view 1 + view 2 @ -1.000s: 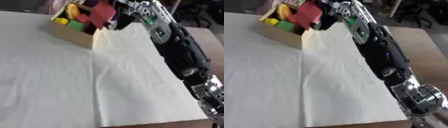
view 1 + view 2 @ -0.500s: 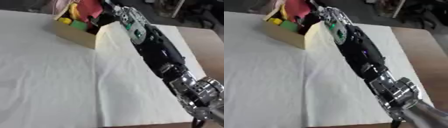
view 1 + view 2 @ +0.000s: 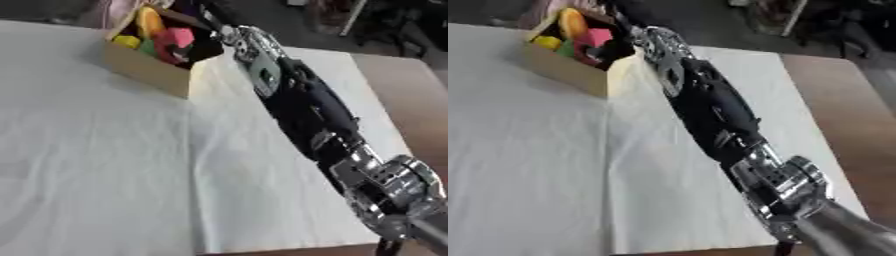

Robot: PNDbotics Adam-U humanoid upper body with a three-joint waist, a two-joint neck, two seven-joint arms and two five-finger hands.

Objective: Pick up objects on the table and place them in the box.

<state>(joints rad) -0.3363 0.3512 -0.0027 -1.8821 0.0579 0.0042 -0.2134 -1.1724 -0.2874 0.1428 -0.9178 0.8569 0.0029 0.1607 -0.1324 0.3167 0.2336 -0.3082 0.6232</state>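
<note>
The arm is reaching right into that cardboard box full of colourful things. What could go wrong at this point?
The right hand is down inside the box among the toys, so drawing it out might drag the pink piece back over the rim. The box sits near the far edge of the white cloth, and the wrist lies close over its right corner, so a careless pull could nudge or tip it.

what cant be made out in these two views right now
- Right hand: dark shape reaching into the box; blurred, so its fingers are unreadable in both views.
- Red object: whether the hand holds it or it lies loose cannot be told.
- Yellow and green items: shapes blurred.
- Left hand: in neither view.
</note>
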